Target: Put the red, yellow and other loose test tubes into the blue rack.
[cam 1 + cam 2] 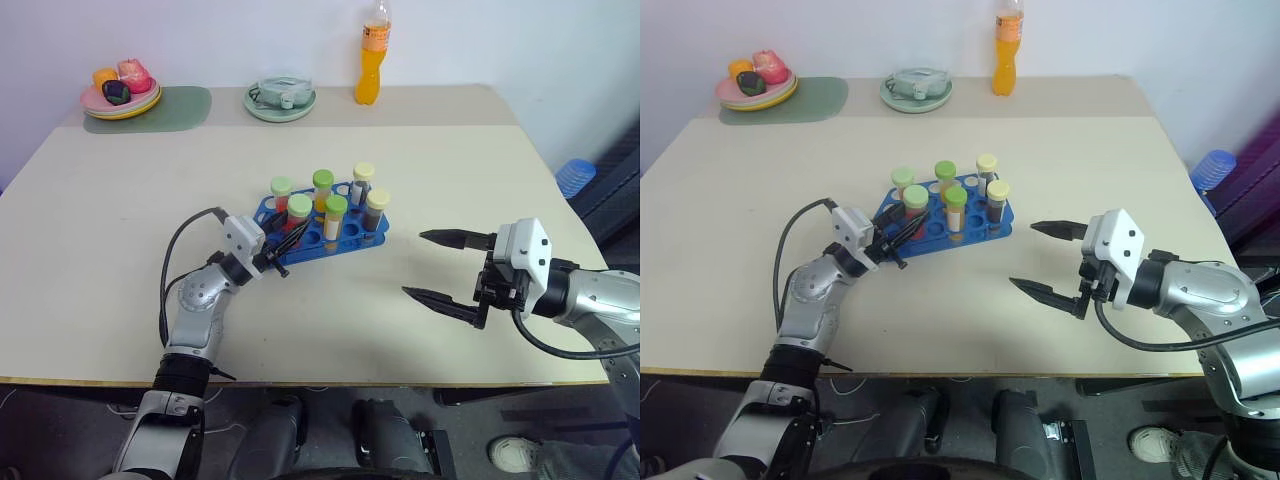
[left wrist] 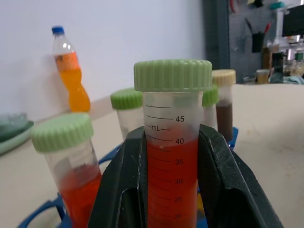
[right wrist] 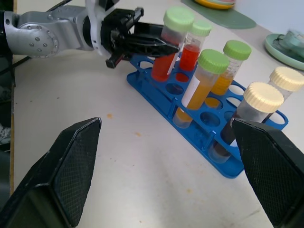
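While the left gripper [image 1: 291, 238] pinches a red tube [image 3: 172, 47] w/ green cap at the blue rack [image 1: 318, 228], mid-table, keep it upright and seated in its hole before letting go. Right gripper [image 1: 447, 268] waits wide open, well right. Count: 6 tubes in rack (2 red, 2 yellow, 2 brown), 1 rack, 1 orange bottle [image 1: 372, 58] far.
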